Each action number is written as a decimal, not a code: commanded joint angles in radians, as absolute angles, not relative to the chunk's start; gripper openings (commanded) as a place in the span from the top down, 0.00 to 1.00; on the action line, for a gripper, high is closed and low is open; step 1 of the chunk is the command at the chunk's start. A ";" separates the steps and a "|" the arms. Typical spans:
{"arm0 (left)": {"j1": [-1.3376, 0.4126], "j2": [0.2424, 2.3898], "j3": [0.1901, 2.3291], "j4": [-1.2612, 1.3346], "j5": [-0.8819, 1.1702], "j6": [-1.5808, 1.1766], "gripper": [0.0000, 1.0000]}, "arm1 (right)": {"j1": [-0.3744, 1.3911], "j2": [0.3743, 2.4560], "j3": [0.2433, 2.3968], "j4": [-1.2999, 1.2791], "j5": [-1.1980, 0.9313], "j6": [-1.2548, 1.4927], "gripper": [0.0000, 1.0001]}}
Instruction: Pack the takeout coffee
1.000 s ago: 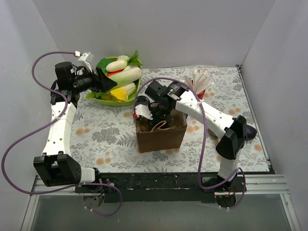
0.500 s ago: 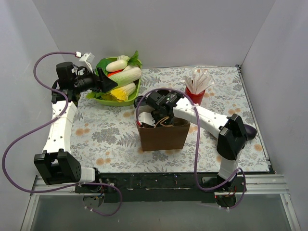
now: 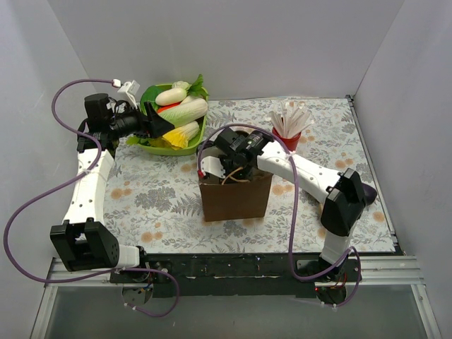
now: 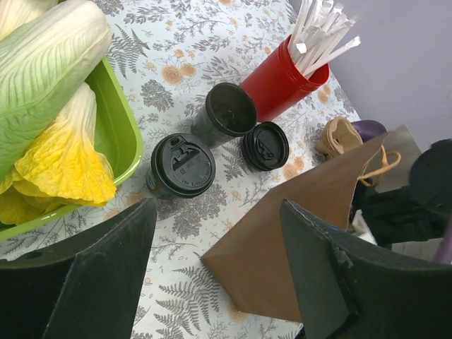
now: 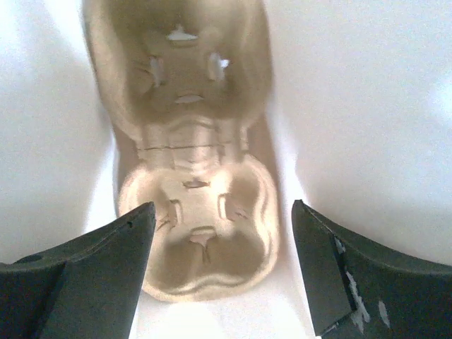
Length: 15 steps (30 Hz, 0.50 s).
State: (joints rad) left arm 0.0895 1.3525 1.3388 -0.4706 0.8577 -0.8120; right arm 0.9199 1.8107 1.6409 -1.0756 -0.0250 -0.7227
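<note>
A takeout coffee cup with a black sip lid stands on the floral mat in the left wrist view, beside the green tray, and another such lid lies loose by the red cup. A black cup without a lid [image 4: 227, 113] stands behind them. My left gripper [image 4: 215, 275] hovers open and empty, above and short of them, near the tray [image 3: 157, 126]. My right gripper [image 3: 227, 169] is in the mouth of the brown paper bag [image 3: 236, 201], open [image 5: 222, 275]. Below it the tan pulp carrier [image 5: 198, 212] lies loose on the bag's floor.
A green tray [image 4: 120, 134] of cabbages and other vegetables sits at the back left. The red cup of white sticks [image 3: 286, 138] stands behind the bag. A tan object [image 4: 337, 135] and a purple one [image 4: 371, 128] lie to the bag's right.
My right gripper went down into the bag and opened, leaving the pulp carrier on the bag's floor. My left gripper spread a little wider and stayed by the tray.
</note>
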 commanded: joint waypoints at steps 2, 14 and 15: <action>0.086 1.312 1.316 -0.474 0.908 -0.808 0.28 | 0.917 1.752 1.782 -1.124 -0.075 -0.696 0.14; 0.077 1.290 1.264 -0.477 1.031 -0.792 0.27 | 0.953 1.786 1.889 -1.206 0.023 -0.675 0.14; 0.074 1.287 1.259 -0.479 1.043 -0.792 0.27 | 0.953 1.787 1.885 -1.206 0.028 -0.675 0.15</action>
